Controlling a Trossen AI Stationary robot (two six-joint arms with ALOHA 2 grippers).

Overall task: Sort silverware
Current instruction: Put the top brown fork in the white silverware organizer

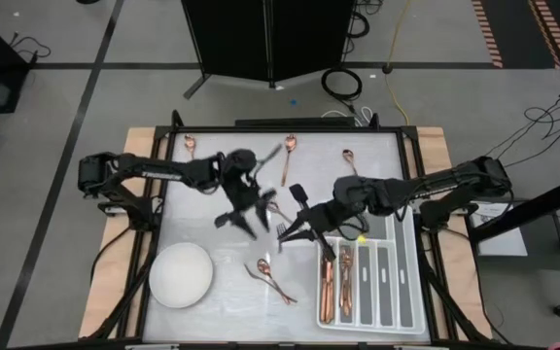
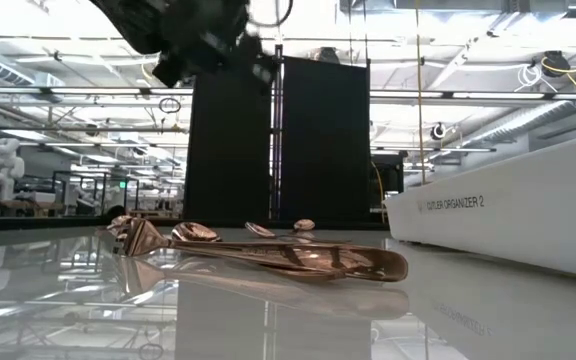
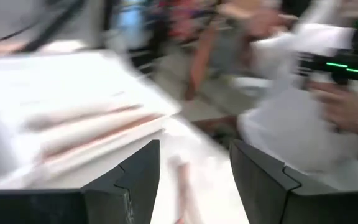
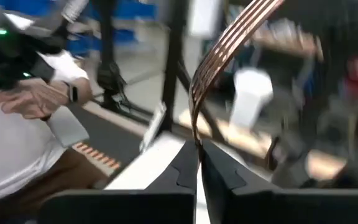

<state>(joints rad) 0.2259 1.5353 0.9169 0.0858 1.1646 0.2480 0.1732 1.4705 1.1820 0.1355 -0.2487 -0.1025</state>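
Gripping fork point(image 4: 229, 43) — right tool point(image 4: 197, 152) pinches.

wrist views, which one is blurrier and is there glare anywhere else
Left wrist view is the blurrier: the tray and person smear into streaks, only its own fingers stay crisp. Right wrist view blurs the room, but the fork held by the right hand reads clearly. Low view has bright ceiling light and mirror reflections under the silverware.

The left wrist view is mostly blurry. The fork point(image 4: 229, 43) runs off the top edge at about one o'clock. A person point(image 4: 17, 124) is blurry.
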